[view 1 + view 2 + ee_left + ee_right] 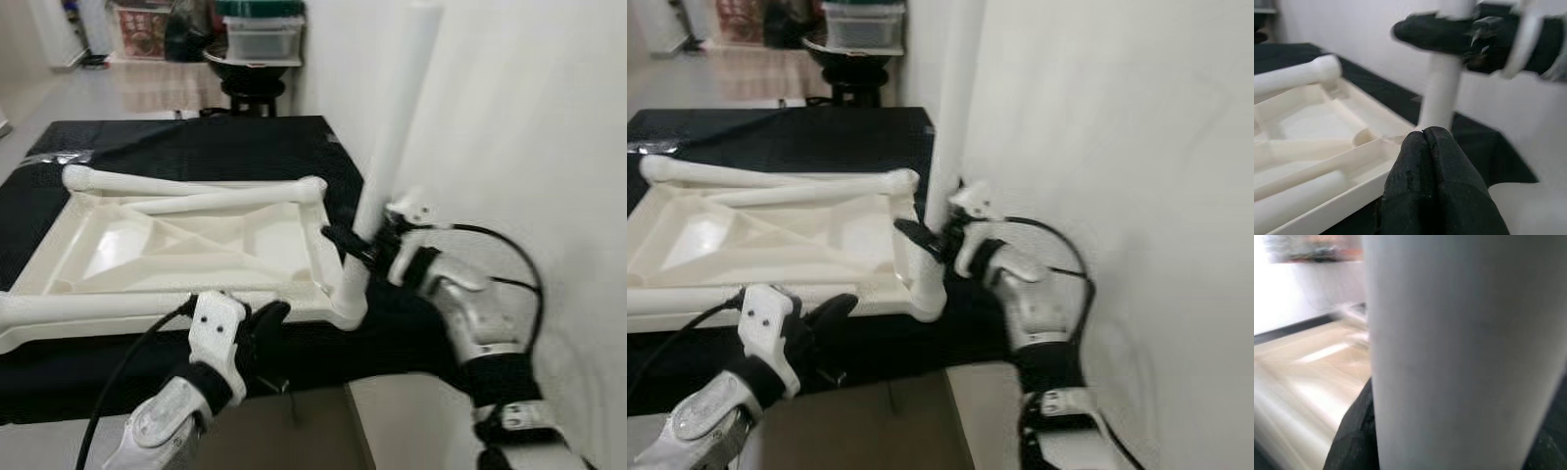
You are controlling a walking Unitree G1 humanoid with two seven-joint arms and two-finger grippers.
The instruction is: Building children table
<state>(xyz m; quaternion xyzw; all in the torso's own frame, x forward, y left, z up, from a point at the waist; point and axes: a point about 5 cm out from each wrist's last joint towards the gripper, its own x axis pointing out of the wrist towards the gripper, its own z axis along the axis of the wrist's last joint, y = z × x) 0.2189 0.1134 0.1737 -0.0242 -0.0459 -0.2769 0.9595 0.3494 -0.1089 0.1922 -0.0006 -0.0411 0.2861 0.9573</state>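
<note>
Against a white wall, the right tool is clamping the upright table leg standing in the near right corner of the overturned table top, while the left tool, closed and empty, is hovering just beside its near edge.

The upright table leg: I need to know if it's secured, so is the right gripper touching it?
Touching. In the left eye view the right gripper has its black fingers clamped around the upright table leg; the right wrist view shows the leg close against them.
</note>
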